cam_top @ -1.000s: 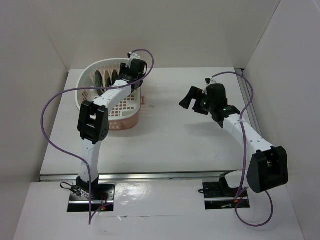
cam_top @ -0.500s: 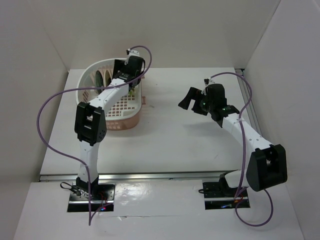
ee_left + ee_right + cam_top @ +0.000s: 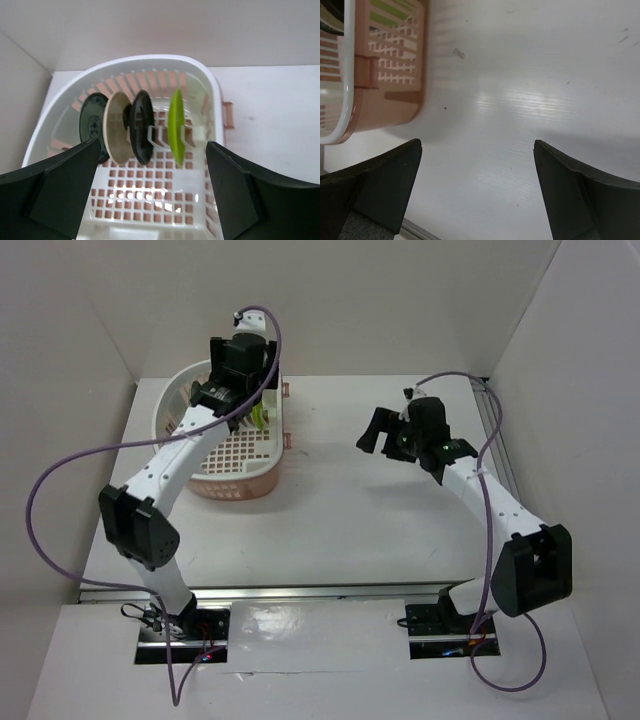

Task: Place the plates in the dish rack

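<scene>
The pink-and-white dish rack (image 3: 236, 484) stands at the far left of the table. In the left wrist view all four plates stand on edge between the tines of the rack (image 3: 150, 61). From left to right they are dark teal (image 3: 91, 125), cream (image 3: 115, 129), black (image 3: 142, 125) and lime green (image 3: 176, 127). My left gripper (image 3: 232, 380) hovers over the rack's far part, open and empty (image 3: 150, 195), apart from the plates. The lime green plate (image 3: 259, 416) shows beside it in the top view. My right gripper (image 3: 385, 436) is open and empty above bare table (image 3: 477, 190).
White walls close in the table at the back and on both sides. The rack's pink side and handle tab (image 3: 364, 71) show at the left of the right wrist view. A metal rail (image 3: 300, 592) runs along the near edge.
My left arm has swung its elbow out to the left and its gripper has drawn back over the rack, leaving the lime green plate standing. The right arm has hardly moved.
</scene>
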Motion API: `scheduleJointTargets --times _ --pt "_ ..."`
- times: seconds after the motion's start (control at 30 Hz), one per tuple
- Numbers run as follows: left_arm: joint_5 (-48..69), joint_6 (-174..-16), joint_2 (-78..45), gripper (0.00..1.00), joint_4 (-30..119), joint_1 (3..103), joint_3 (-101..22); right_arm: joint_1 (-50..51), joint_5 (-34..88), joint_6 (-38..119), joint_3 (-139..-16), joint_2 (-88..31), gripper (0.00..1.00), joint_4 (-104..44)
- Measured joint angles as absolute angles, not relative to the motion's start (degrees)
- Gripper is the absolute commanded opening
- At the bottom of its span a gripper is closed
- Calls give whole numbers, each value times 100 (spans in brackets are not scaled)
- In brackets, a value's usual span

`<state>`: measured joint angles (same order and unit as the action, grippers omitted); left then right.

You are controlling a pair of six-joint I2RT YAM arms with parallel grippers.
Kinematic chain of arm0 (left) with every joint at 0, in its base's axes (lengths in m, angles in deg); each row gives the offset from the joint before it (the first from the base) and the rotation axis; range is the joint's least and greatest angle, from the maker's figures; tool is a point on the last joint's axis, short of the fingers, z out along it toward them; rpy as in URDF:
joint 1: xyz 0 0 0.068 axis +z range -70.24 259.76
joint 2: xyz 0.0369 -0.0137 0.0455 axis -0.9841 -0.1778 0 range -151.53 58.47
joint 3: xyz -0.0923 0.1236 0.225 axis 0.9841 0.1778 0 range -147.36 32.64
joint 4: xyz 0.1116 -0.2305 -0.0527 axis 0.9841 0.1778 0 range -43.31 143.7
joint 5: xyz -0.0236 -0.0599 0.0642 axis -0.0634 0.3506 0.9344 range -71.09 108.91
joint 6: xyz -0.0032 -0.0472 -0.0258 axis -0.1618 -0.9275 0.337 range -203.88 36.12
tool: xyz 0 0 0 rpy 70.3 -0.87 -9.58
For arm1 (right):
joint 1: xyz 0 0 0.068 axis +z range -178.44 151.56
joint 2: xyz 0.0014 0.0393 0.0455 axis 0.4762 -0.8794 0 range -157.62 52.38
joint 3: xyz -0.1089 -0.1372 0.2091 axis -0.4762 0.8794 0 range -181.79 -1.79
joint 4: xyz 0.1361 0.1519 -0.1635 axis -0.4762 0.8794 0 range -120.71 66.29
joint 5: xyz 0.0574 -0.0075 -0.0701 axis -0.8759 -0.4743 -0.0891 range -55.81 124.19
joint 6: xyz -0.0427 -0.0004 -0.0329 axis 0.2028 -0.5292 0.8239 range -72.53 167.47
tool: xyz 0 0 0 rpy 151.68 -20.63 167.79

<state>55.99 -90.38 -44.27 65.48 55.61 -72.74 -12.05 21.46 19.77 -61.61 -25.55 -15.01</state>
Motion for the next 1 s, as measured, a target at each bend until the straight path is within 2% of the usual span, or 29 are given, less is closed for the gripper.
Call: scheduleJointTargets --times 0.3,0.5,0.63,0.83,1.0 --pt "5116 -9906 -2095 100 7390 4617 -6424 -1092 3284 2770 -8412 -2513 100 97" --pt "4942 -10688 -563 100 8043 4230 -5506 -969 3840 3022 -9159 -2017 100 1273" --pt "4819 -11128 -49 100 8657 4093 -4973 -884 4080 3048 -9133 -1462 100 1797" --pt "4692 -11388 814 100 9337 4045 -3919 -832 4215 3054 -8381 -98 100 2186" --pt "4692 -11399 1728 100 9709 4045 -3799 -832 4285 3068 -8139 719 100 2663"
